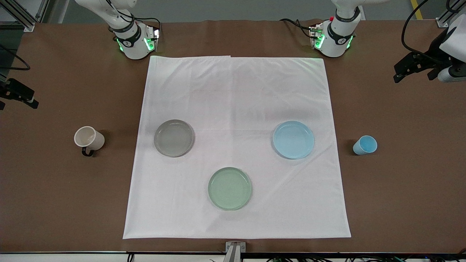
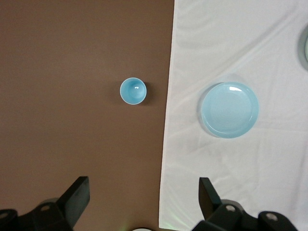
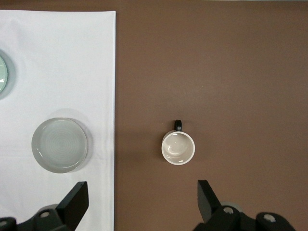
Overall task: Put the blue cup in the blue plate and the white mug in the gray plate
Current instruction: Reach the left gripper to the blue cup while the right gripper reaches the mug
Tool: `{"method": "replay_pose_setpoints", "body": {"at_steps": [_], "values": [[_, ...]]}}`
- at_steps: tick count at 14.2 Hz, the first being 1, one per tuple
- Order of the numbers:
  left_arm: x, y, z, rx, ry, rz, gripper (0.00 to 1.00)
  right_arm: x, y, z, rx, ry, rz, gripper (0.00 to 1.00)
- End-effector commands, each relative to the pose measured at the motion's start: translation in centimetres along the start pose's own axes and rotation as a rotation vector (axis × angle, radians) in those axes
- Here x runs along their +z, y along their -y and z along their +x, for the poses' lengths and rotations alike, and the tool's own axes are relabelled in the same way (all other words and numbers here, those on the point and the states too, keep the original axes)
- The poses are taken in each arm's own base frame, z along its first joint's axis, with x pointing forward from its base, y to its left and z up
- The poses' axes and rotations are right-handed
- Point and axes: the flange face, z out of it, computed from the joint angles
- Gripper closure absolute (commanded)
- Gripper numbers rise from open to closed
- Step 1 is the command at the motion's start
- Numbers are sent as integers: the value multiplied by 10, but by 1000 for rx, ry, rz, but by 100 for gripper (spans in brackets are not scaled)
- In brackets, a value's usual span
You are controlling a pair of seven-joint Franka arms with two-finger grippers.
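Observation:
The blue cup (image 1: 365, 145) stands upright on the bare brown table at the left arm's end, beside the blue plate (image 1: 293, 139) on the white cloth. The white mug (image 1: 89, 139) stands upright on the bare table at the right arm's end, handle toward the front camera, beside the gray plate (image 1: 173, 138). My left gripper (image 2: 143, 187) is open and empty, high over the table, with the blue cup (image 2: 133, 91) and blue plate (image 2: 229, 109) below. My right gripper (image 3: 143, 187) is open and empty, high over the white mug (image 3: 177, 147) and gray plate (image 3: 59, 144).
A pale green plate (image 1: 229, 188) lies on the white cloth (image 1: 236, 91), nearer the front camera than the other two plates. All three plates hold nothing. The arm bases stand along the table's far edge.

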Motion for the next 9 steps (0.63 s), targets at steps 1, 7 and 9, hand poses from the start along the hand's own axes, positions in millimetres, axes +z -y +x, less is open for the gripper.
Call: {"method": "replay_pose_setpoints", "body": {"at_steps": [1,7,9], "values": [[-5,3,3,12,-7,19,0,-4,0,3,12,2,-11,0],[37,28,35,-11,69,19,0,-4,0,3,12,2,-11,0],[72,37,55,-28,109,19,0,-3,0,3,12,3,-9,0]]}}
